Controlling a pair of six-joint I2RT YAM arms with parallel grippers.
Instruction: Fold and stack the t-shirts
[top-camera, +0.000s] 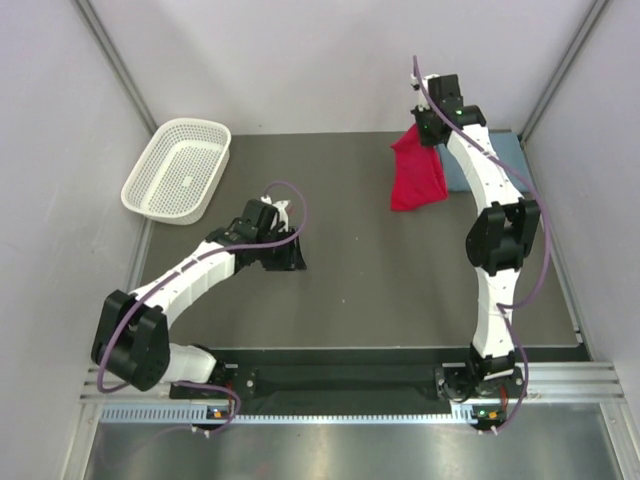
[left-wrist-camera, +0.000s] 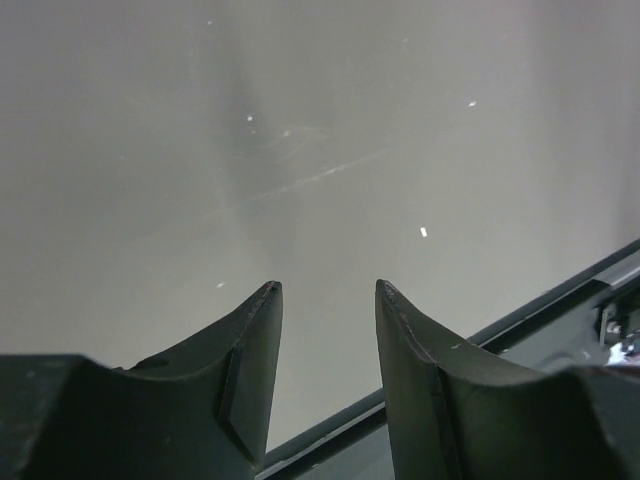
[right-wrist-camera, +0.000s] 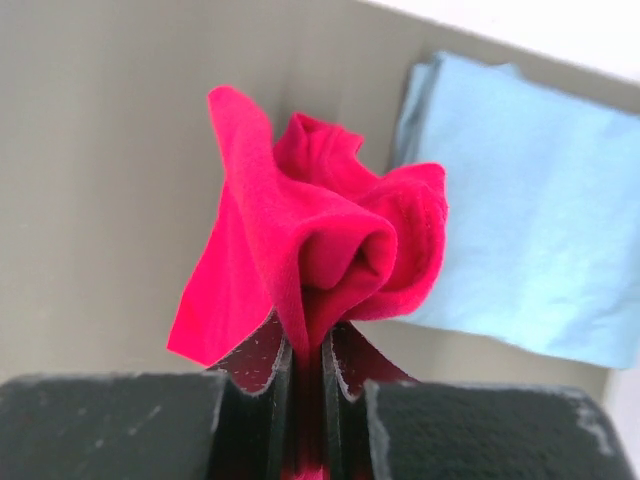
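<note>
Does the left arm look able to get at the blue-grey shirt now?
Probably not: the blue-grey shirt lies far right, beyond the right arm and the red shirt in the right tool; the left tool is mid-table.

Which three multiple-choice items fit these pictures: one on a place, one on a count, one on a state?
1. Where does the white basket stand?
A. far left of the table
B. far right
C. near edge

2. How many shirts show?
A. one
B. two
C. three

3. How is the right gripper?
A. open, empty
B. shut on the red shirt
C. out of view

Key: 1 A, the top view shows it there; 2 B, one red, one blue shirt; 3 B, its jaws pinch red cloth.
</note>
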